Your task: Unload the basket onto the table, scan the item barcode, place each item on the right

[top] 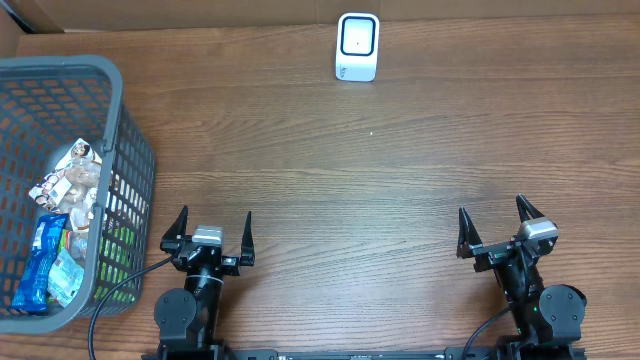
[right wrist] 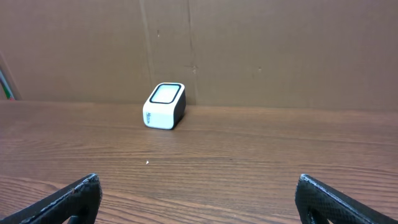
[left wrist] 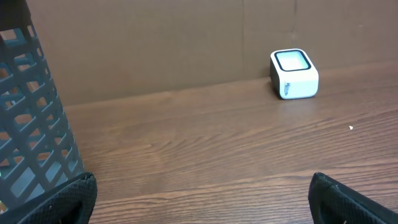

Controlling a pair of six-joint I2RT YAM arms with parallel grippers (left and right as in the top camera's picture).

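- Grey plastic basket (top: 60, 66) at the table's left edge.
- Wood-grain table (top: 350, 190).
- Brown cardboard wall (right wrist: 280, 50) along its far edge.
- Tiny white speck (top: 371, 131) mid-table.

We see a dark brown wood-grain surface (top: 380, 180) filling the overhead view, its grain running left to right. Along its far edge stands a plain brown cardboard wall (right wrist: 280, 50) with a vertical seam. The light falls evenly, leaving a soft sheen on the wood.

Small blue lettering on the white side of the barcode scanner (left wrist: 293, 74) is too small to read. The print on the packets (top: 60, 235) in the basket (top: 128, 150) is also illegible.
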